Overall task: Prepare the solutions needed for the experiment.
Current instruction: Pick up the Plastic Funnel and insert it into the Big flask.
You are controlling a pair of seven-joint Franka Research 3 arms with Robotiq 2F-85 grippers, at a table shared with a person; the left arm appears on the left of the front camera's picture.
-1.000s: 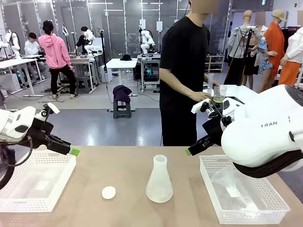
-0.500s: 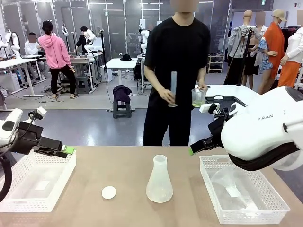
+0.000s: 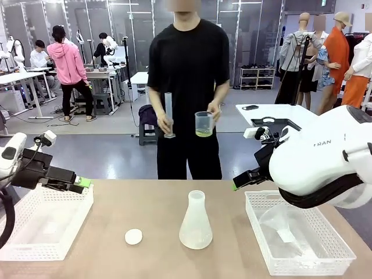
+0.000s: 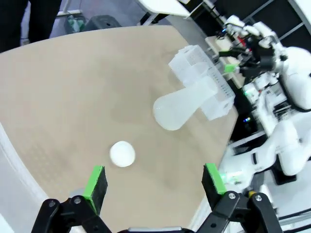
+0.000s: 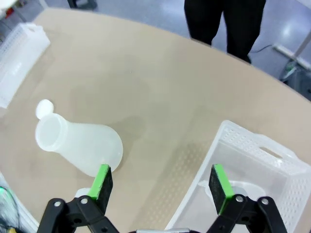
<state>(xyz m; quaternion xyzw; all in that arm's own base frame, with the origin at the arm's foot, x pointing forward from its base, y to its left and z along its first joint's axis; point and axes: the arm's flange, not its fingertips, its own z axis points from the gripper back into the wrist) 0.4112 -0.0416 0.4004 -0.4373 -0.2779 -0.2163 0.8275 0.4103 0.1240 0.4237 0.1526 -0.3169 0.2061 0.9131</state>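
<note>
Right now the solutions (image 3: pixel 204 133) sit as a shallow yellow-green layer in a beaker (image 3: pixel 204 121) held by the person (image 3: pixel 189 70) beyond the far edge of the table (image 3: pixel 145 203), who also holds a tall cylinder (image 3: pixel 169 116). Both the left gripper (image 4: pixel 155 177) and the right gripper (image 5: pixel 160 182) hang with jaws wide apart, holding nothing. Pouring into the narrow-necked conical flask (image 3: pixel 195 224) could spill liquid, and an arm reaching in might tip that probably light flask, which stands free mid-table.
</note>
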